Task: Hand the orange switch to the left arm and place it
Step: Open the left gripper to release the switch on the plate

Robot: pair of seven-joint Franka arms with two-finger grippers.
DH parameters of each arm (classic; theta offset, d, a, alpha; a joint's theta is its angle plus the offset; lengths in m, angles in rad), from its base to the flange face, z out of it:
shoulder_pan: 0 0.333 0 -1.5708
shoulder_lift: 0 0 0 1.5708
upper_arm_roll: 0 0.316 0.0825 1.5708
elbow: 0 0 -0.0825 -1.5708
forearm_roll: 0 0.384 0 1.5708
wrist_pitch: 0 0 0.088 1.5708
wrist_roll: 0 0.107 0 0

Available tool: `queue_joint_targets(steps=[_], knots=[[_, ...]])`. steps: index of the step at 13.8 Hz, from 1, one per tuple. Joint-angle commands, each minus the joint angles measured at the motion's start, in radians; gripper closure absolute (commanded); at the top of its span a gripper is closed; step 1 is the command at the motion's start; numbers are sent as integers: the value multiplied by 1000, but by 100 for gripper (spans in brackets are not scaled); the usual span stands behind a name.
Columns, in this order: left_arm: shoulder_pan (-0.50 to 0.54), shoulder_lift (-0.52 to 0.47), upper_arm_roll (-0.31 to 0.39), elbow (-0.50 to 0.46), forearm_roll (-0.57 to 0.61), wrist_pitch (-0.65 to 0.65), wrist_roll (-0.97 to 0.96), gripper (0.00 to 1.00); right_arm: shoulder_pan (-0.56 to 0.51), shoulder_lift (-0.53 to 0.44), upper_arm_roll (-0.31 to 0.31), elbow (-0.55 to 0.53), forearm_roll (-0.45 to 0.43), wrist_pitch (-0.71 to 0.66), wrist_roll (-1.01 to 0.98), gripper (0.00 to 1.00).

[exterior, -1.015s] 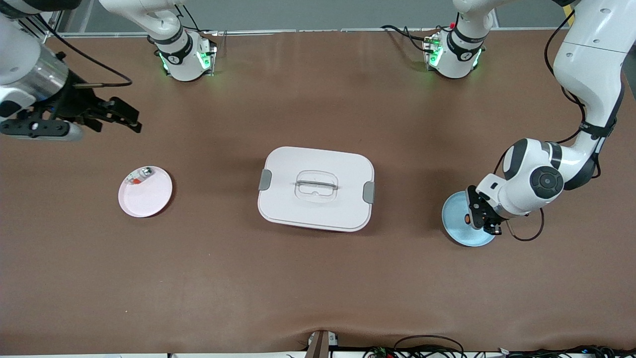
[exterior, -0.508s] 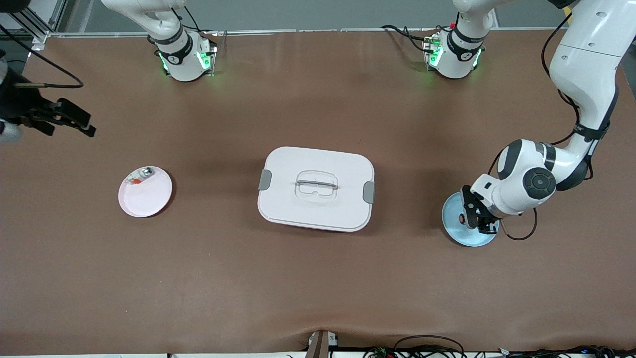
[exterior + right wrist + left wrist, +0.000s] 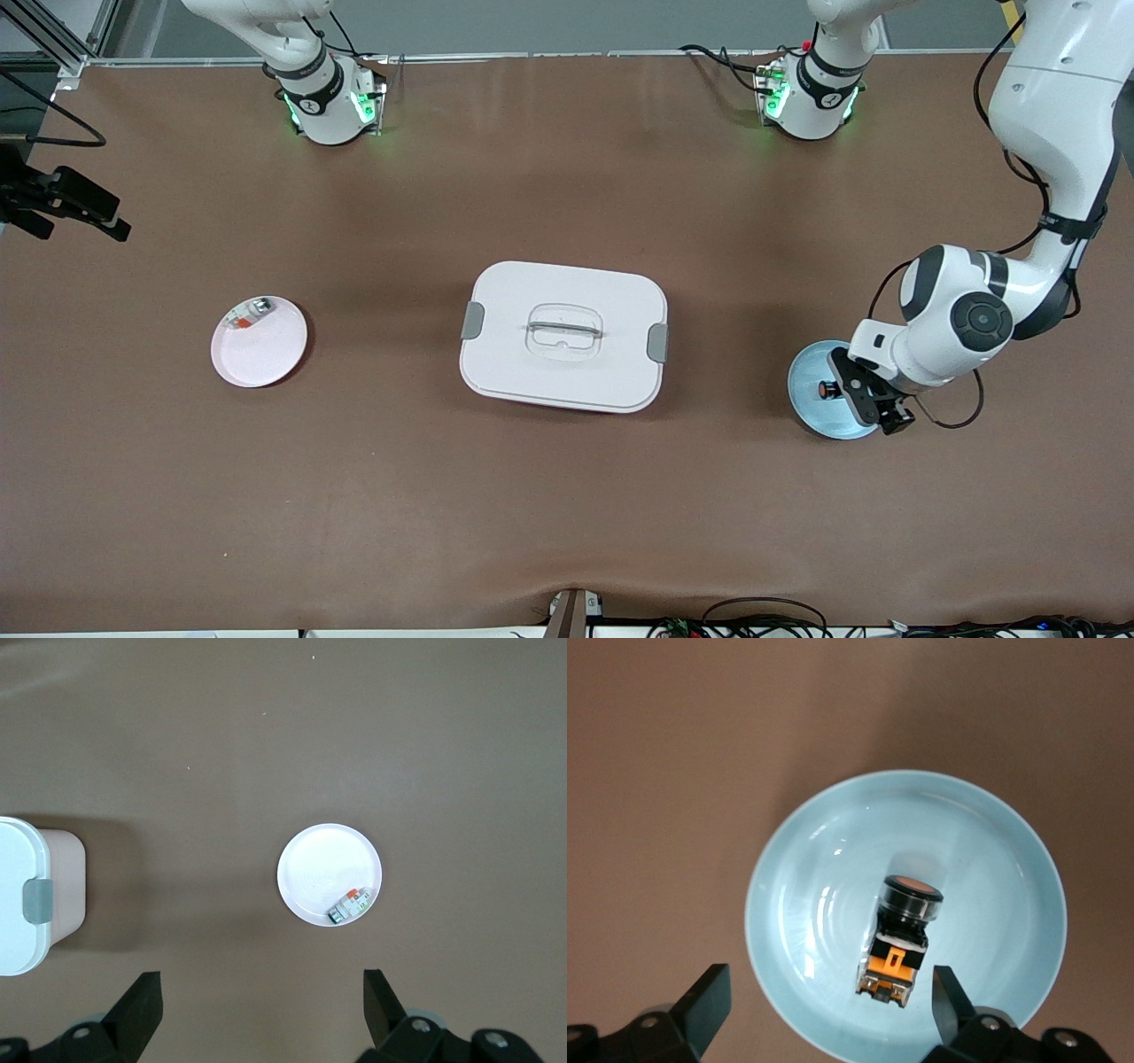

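Note:
The orange switch lies on its side in a light blue plate toward the left arm's end of the table. In the left wrist view the switch shows a black body, an orange cap and an orange band on the plate. My left gripper is open over that plate. Its fingers stand wide apart in the left wrist view, with the switch's base end close to one of them and untouched. My right gripper is open and empty, high over the right arm's end of the table. The white box sits mid-table.
A pale pink plate toward the right arm's end holds a small silvery-clear part with a red bit. In the right wrist view the plate, the part and the box's corner show below. Cables lie along the table's near edge.
My right gripper has pulled away toward the right arm's end, nearly out of the front view. My left gripper has shifted slightly over the blue plate, leaving the switch more exposed.

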Motion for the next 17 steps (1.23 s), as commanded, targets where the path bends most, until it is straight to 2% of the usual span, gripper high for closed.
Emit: queue_joint_targets(steps=[1,3,9,17], knots=[[9,-64,-15,39,-70,-105,-114,0,-18,23,13,7,-20,-10,-15,0],[3,-117,-17,77,-125,-192,-220,0,-21,32,13,7,-32,-7,-26,0],[17,-162,-20,293,-251,-488,-427,0,-20,52,13,-9,-35,-10,-21,0],[21,-341,-27,301,-280,-643,-970,0,-20,67,13,4,-35,-10,-18,0]])
